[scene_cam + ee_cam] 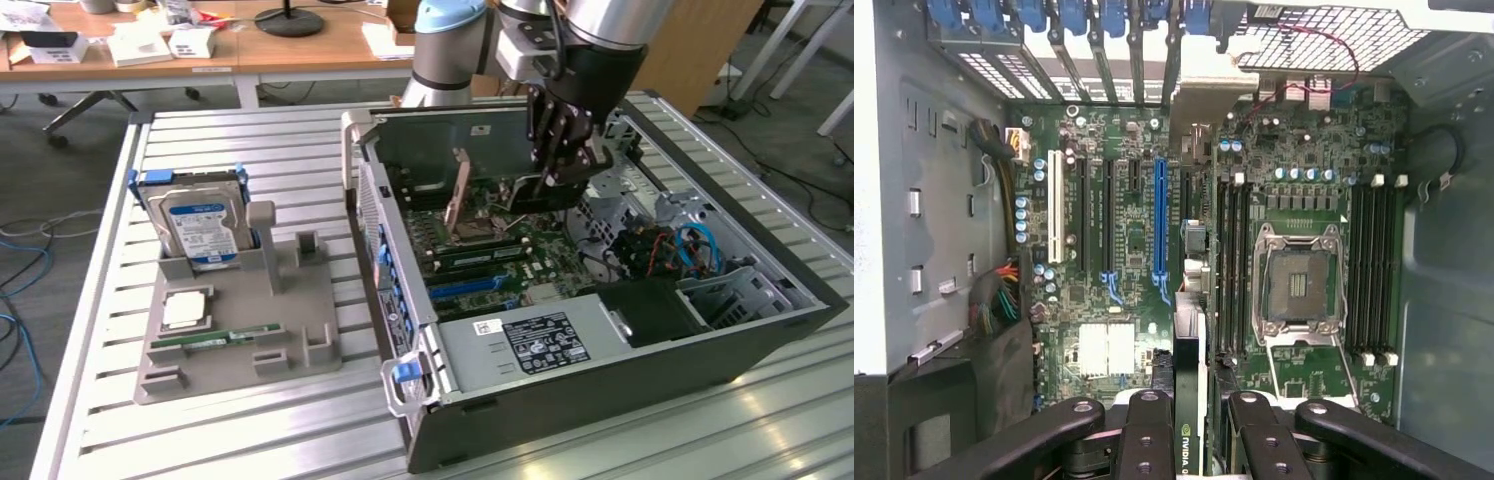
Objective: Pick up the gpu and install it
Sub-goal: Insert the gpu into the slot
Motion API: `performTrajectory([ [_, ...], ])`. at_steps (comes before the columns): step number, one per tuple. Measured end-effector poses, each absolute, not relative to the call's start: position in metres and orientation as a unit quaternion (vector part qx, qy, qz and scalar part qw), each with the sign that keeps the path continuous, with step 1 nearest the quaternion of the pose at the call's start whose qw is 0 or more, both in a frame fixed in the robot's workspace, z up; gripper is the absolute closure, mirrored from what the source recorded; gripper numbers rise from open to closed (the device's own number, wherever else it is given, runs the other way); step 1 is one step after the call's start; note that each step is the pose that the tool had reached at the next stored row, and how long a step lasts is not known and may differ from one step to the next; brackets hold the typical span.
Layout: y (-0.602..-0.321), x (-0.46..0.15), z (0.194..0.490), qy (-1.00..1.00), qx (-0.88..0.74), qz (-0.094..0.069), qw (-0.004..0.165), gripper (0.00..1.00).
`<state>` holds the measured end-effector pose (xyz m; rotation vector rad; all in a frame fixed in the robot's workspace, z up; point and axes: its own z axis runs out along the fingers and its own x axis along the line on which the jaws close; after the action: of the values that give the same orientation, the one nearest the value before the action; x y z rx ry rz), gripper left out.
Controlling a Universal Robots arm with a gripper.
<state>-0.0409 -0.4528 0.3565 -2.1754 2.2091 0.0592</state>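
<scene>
Squarely between the jaws sits the gpu, seen edge-on in the wrist view as a thin black card with a green NVIDIA mark. The gripper is clamped on it from both sides. In the exterior view the gripper hangs over the open computer case, which lies on its side at the exterior view's right half of the table. The card's dark body shows just under the fingers.

Inside the case are the motherboard, a long blue slot just beside the card's line, an open CPU socket and a labelled power supply. Toward the table's edge at the exterior view's left, a grey tray holds a hard drive standing upright and a green RAM stick lying flat.

Whether the card's lower edge touches the board I cannot tell. The fingers hide much of the card.
</scene>
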Motion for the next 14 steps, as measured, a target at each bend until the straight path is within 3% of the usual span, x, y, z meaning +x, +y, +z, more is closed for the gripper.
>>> performTrajectory([
  [14, -0.4528, -0.0410, 0.3507, 0.712, -0.701, 0.019, 0.021, 0.74],
])
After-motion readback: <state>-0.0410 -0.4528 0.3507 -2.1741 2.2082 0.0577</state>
